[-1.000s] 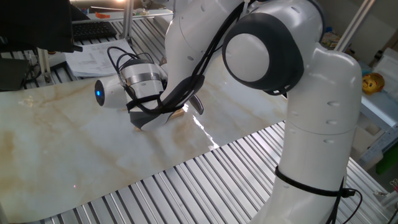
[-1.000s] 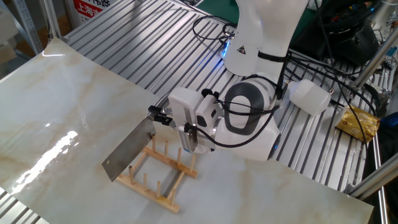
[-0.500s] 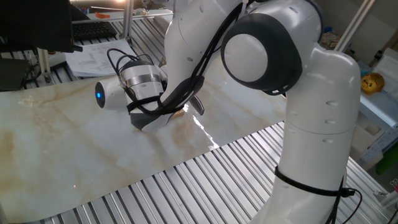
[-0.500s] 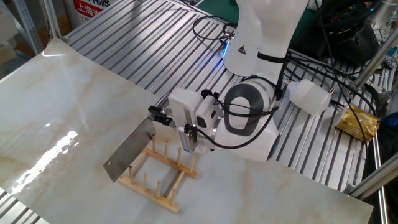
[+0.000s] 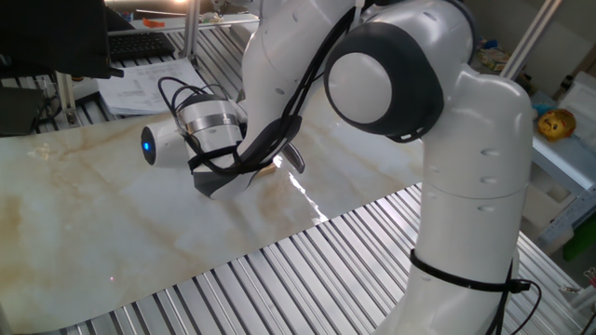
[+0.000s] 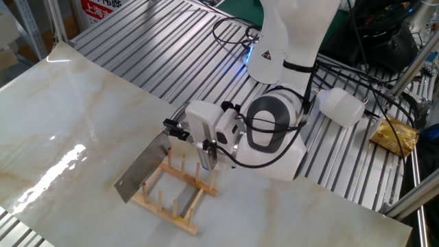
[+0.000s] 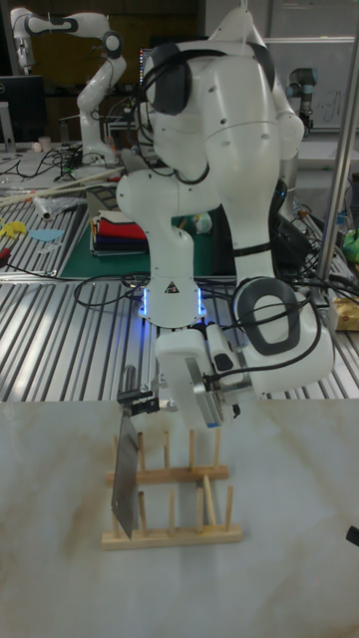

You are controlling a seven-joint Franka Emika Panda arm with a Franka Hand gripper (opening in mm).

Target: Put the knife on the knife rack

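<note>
Landmark: the knife rack [image 6: 176, 193], standing on the marble tabletop [image 6: 62, 116] w/ its two wood rails & upright pegs, nearest the camera in the tall fixed view.

Knife [image 6: 143, 167] sat at the rack's left end in that view, blade on edge, slanting down along the outer row of pegs; lower corner at or just by the front rail. Whether the blade was betw. pegs or only leaning against the outside of them, couldn't tell.

Just behind the rack & above its back rail, the gripper [image 7: 150, 403] was at the knife's handle end. The jaws stood only a little open and had the handle clamped. In the one fixed view the arm blocked the rack & most of the blade.

Farther back: the arm's base, cables, slatted metal bench.

Risks, as I judged them:
- If the blade wasn't seated betw. pegs, letting go could tip it flat onto the tabletop.
- The rack looked light; a sideways push from the blade could slide or topple it.
- Gripper body close to the back pegs; could snag one on pulling away.
</note>
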